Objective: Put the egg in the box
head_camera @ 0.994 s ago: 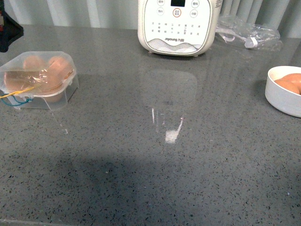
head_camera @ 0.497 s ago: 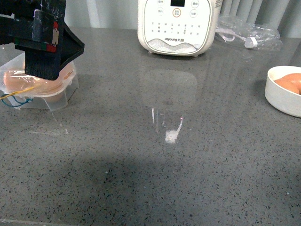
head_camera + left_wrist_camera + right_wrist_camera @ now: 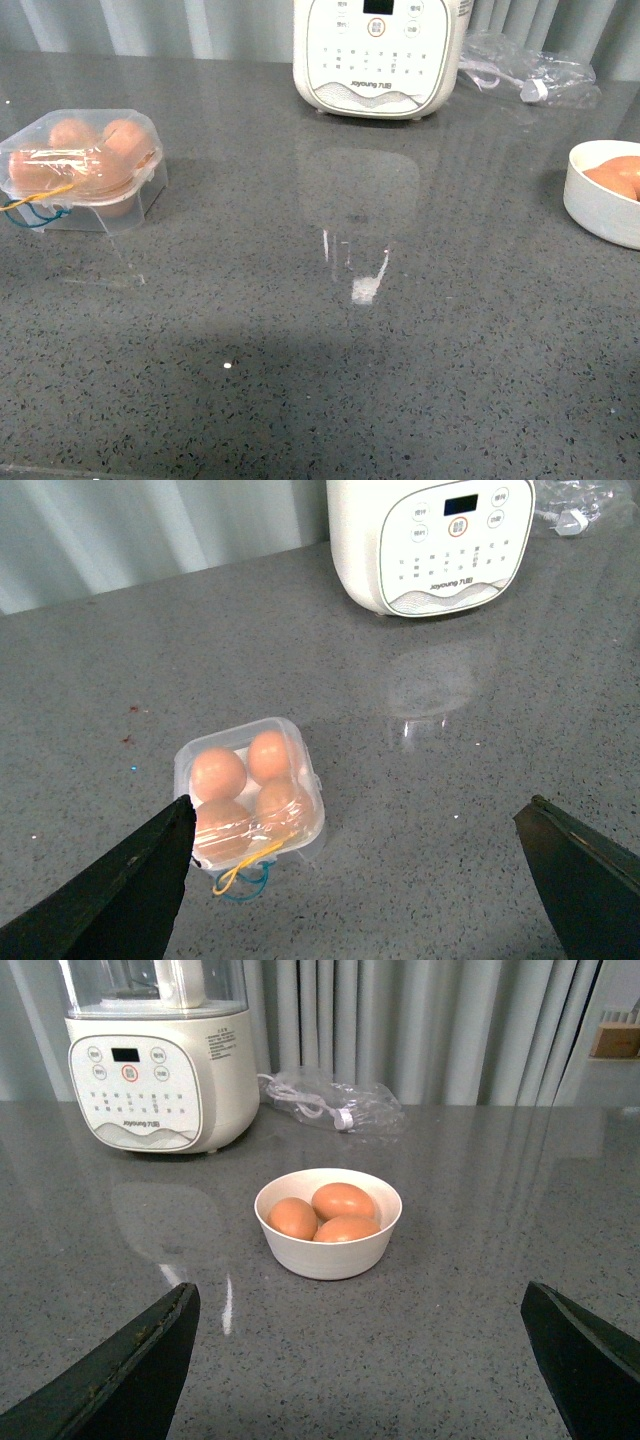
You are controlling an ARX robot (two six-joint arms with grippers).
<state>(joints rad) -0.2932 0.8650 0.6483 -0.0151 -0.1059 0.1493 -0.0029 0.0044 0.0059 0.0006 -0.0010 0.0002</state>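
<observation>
Inside the round white bowl (image 3: pixel 328 1232), three smooth orange-brown eggs (image 3: pixel 343 1200) lie nearest the right gripper (image 3: pixel 360 1360), seemingly spread empty; the clear plastic carton (image 3: pixel 250 803) looks full.

On the white appliance (image 3: pixel 378 55) we could read one brand line, "Joyoung", printed in small dark letters low on its control panel (image 3: pixel 377 40), followed by characters too small for us to make out. The same word showed on the panel in the left wrist view (image 3: pixel 455 584) and again in the right wrist view (image 3: pixel 130 1116). The round buttons (image 3: pixel 378 28) and the rows of small labels beneath them carried characters, but they were too fine for us to read. A block of small print on the appliance's side (image 3: pixel 227 1039) in the right wrist view was likewise illegible. We found no other legible text.
</observation>
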